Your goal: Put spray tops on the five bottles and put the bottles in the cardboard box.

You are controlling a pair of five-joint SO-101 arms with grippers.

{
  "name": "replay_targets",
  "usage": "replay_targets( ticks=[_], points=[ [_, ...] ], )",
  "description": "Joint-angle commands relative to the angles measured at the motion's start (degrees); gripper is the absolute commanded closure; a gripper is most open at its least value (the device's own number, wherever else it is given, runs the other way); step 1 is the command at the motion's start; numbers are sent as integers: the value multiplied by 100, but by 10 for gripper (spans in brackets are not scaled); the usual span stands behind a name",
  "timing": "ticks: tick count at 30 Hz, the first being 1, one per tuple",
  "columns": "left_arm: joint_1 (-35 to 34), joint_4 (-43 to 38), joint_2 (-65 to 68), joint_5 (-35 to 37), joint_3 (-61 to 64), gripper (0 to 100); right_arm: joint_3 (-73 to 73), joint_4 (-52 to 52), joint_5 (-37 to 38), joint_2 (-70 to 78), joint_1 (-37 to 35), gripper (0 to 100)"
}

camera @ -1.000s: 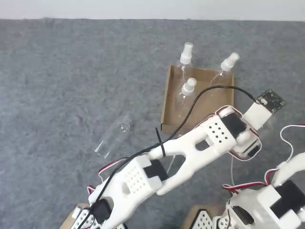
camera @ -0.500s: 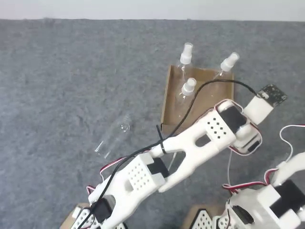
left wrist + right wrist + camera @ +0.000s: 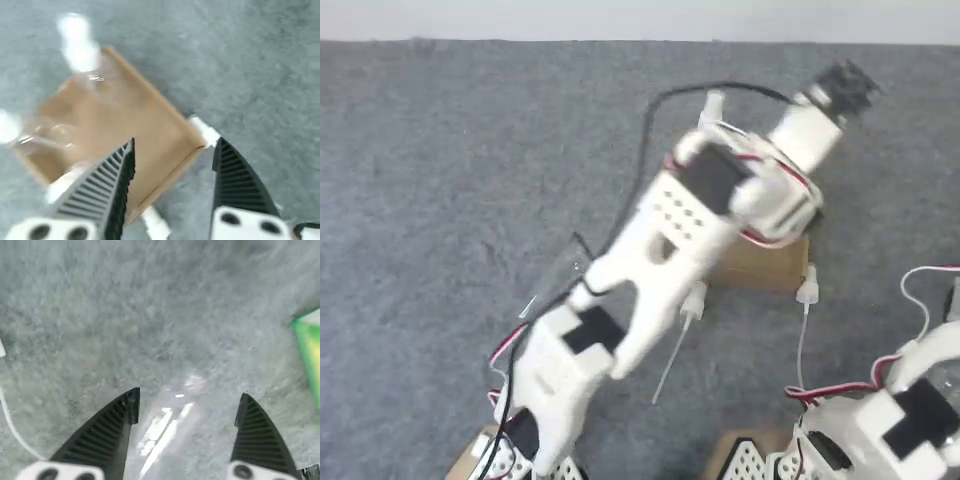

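My left gripper (image 3: 175, 145) hangs open above the near corner of the cardboard box (image 3: 135, 125), holding nothing. Inside the box stand clear bottles with white spray tops (image 3: 77, 40). In the high view the left arm (image 3: 710, 200) stretches across the box (image 3: 760, 268) and hides most of it. Two loose spray tops (image 3: 695, 300) (image 3: 808, 292) lie on the carpet just in front of the box. My right gripper (image 3: 190, 395) is open over the carpet, with a clear bottle (image 3: 167, 422) lying below, between its fingers. Another clear bottle (image 3: 532, 303) lies left of the box.
Grey carpet covers the table. Thin white tubes trail from the loose spray tops (image 3: 670, 360). A green object (image 3: 309, 352) shows at the edge of the right wrist view. The right arm's base (image 3: 880, 430) sits at the near right.
The left arm has swung from the near right of the box up and away, and now lies over the box. Two loose spray tops in front of the box have come into sight.
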Motion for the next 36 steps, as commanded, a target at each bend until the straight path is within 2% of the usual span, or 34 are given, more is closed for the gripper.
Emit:
replay_targets(
  ticks=[1,8,11,14,19,27,31,36],
  points=[
    [-334,202,-1213,-176,734,775,352,-4,-97,-963,-84,742],
    [-1231,176,-2778,-633,2862,775,2048,-919,-79,-2079,664,742],
    [-1626,97,-3279,-835,3565,775,2163,-963,-53,-2185,1033,742],
    [-1934,-35,-3701,-923,4180,775,2189,-1007,-79,-2176,963,742],
    [-2136,-431,-4334,-967,5323,775,2338,-971,-246,-2220,611,742],
    [-2734,-1178,-4976,-1125,7011,774,2303,-1051,-316,-2246,1314,742],
    [-2989,-1705,-5266,-1134,7899,773,2488,-1455,-316,-2105,1789,742],
    [-3244,-2391,-5547,-1134,8980,773,3033,-1912,-70,-1789,1956,742]
  ],
)
